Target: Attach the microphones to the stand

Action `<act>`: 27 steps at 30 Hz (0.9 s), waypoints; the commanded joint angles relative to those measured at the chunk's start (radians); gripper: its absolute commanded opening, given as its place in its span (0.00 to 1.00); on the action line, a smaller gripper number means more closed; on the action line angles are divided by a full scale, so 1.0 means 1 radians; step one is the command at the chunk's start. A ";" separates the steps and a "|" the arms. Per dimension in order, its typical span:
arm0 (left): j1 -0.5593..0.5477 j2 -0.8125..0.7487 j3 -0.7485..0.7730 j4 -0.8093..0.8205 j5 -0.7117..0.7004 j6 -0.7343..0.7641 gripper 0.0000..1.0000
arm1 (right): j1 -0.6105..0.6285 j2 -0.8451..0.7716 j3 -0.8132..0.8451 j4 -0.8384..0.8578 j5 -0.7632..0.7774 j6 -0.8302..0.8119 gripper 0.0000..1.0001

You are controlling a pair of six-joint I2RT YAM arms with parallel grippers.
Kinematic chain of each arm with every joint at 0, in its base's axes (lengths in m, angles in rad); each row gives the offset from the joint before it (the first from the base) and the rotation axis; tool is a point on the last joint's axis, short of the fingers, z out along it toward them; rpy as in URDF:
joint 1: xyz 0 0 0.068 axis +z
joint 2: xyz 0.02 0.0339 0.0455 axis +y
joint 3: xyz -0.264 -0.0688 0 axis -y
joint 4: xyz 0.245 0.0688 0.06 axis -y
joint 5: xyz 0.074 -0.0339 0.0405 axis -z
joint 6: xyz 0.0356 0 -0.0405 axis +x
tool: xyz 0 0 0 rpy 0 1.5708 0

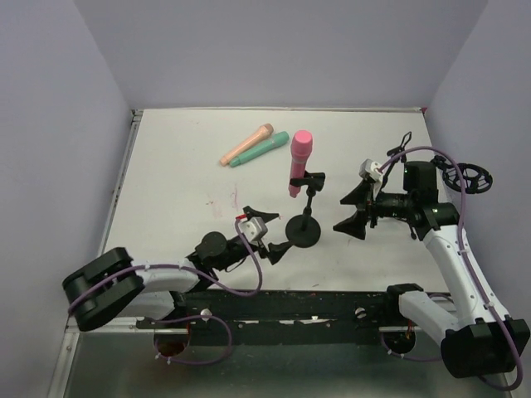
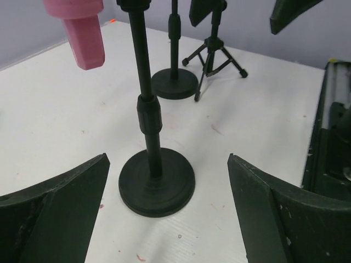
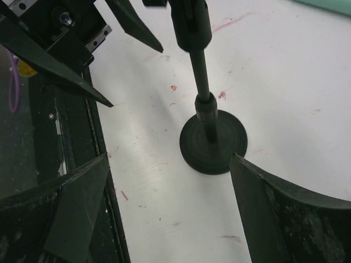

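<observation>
Pink microphone [image 1: 299, 162] nearly upright, head up

Matt black stand [image 2: 156, 189], scuffed white table [image 1: 182, 207]

You have three microphones: one pink microphone [image 1: 300, 153], one mint green microphone [image 1: 264, 149] and one peach-orange microphone [image 1: 247, 144]. Your left wrist view shows three black stands: a near round-base stand [image 2: 156, 185], a far round-base stand [image 2: 174, 85] and one tripod stand [image 2: 210, 39].
</observation>
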 commanded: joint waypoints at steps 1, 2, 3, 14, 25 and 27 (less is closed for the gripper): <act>-0.068 0.224 0.062 0.391 -0.209 0.120 0.95 | -0.005 -0.016 -0.074 0.084 -0.022 -0.029 1.00; -0.076 0.259 0.093 0.413 -0.234 0.122 0.93 | -0.003 -0.016 -0.077 0.080 -0.011 -0.034 1.00; -0.088 0.295 0.119 0.424 -0.260 0.125 0.92 | -0.005 -0.019 -0.080 0.080 -0.008 -0.038 1.00; -0.128 0.448 0.325 0.304 -0.327 0.123 0.66 | -0.003 -0.012 -0.077 0.078 0.031 -0.034 1.00; -0.146 0.500 0.403 0.249 -0.413 0.117 0.40 | -0.003 -0.005 -0.077 0.072 0.032 -0.035 1.00; -0.149 0.510 0.417 0.243 -0.421 0.122 0.31 | -0.003 -0.004 -0.076 0.072 0.035 -0.037 1.00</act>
